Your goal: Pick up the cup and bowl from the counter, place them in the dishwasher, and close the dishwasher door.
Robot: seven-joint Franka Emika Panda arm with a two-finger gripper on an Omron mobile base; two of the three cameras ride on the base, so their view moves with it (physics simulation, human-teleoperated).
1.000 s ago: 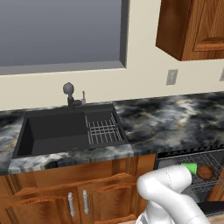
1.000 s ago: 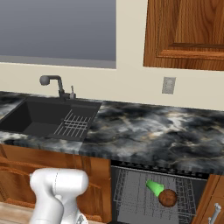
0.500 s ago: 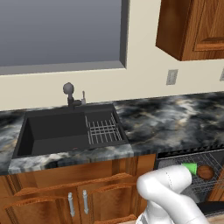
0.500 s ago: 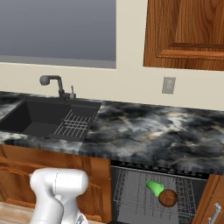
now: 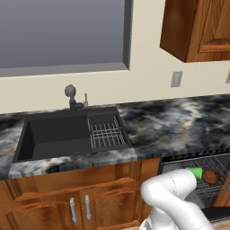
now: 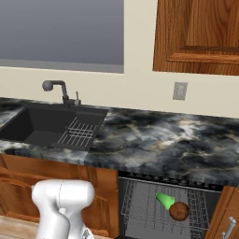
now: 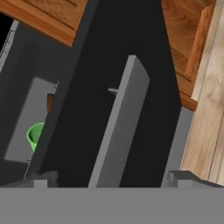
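Note:
The green cup (image 6: 165,200) lies on its side in the dishwasher's grey wire rack (image 6: 140,205), with the reddish-brown bowl (image 6: 179,211) touching it on the right. Both also show under the counter (image 5: 179,130), as the cup (image 5: 196,172) and the bowl (image 5: 210,177). In the hand view the dark dishwasher door (image 7: 83,109) runs across the picture with its grey bar handle (image 7: 118,131). My gripper (image 7: 111,178) is open, and the handle's near end lies between its fingertips (image 7: 41,178). Past the door's edge I see the cup (image 7: 35,135) and a sliver of the bowl (image 7: 50,103).
A black sink (image 5: 67,134) with a small wire rack (image 5: 105,134) and a faucet (image 5: 71,94) is set in the counter to the left. Wooden cabinets (image 5: 76,202) with silver handles stand below it. My white arm (image 6: 60,200) reaches down in front of them. Pale wood floor (image 7: 205,109) lies beside the door.

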